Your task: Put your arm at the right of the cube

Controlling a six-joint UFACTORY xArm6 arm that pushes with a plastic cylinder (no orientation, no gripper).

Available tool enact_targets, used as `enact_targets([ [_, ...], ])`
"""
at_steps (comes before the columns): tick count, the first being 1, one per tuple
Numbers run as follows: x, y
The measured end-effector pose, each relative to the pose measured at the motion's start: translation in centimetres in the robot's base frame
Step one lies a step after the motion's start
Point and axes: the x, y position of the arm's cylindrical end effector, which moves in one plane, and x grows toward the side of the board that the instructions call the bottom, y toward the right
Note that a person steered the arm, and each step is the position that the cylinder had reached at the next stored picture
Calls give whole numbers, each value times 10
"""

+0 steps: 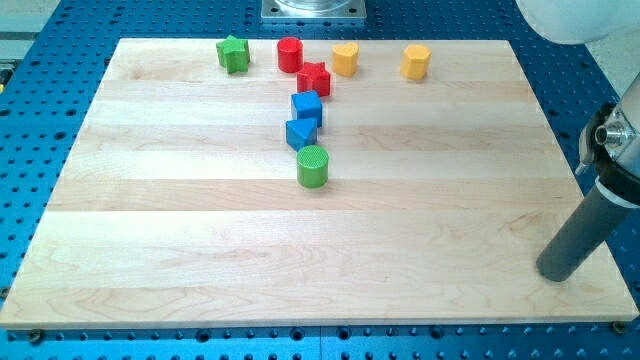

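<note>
The blue cube [307,106] sits on the wooden board [200,230] at the upper middle, with a blue triangular block [300,133] touching it just below. My tip [556,272] rests on the board near the lower right corner, far to the right of and below the cube. The dark rod rises from it toward the view's right edge.
A green cylinder [313,166] stands below the blue triangle. A red star [314,78] touches the cube's top. Along the top edge stand a green star [233,53], a red cylinder [290,54], a yellow heart [345,59] and a yellow hexagonal block [416,61].
</note>
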Motion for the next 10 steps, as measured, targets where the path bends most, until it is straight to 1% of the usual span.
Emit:
enact_targets([
  [2, 2, 3],
  [3, -6, 0],
  [4, -54, -25],
  [5, -138, -56],
  [6, -172, -53],
  [8, -171, -54],
  [10, -162, -53],
])
